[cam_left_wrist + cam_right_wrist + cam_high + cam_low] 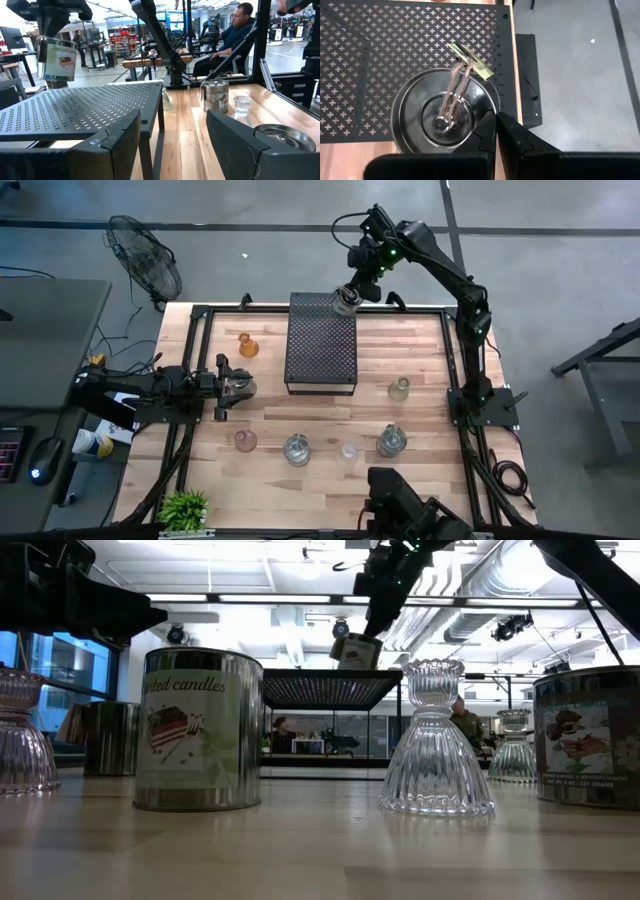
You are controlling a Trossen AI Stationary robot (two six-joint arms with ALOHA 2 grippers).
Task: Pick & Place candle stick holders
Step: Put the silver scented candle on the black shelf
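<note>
Tray (322, 345): black metal, rectangular, cross-shaped perforations.
Right gripper (496, 119): above the tray's far edge, fingers pinched on the round silvery holder's (442, 117) rim.
Held holder: twine and brass tag on top; apparently hanging clear.
Left gripper (222, 388): near the table's left side, jaws apart.

Right arm stretched across far edge, wrist angled down, right gripper (346, 300) raised above worktop, fingers (490, 131) pressed together. Left arm low, level, reaching inward from left side; left gripper (222, 387) fingers spread wide.
</note>
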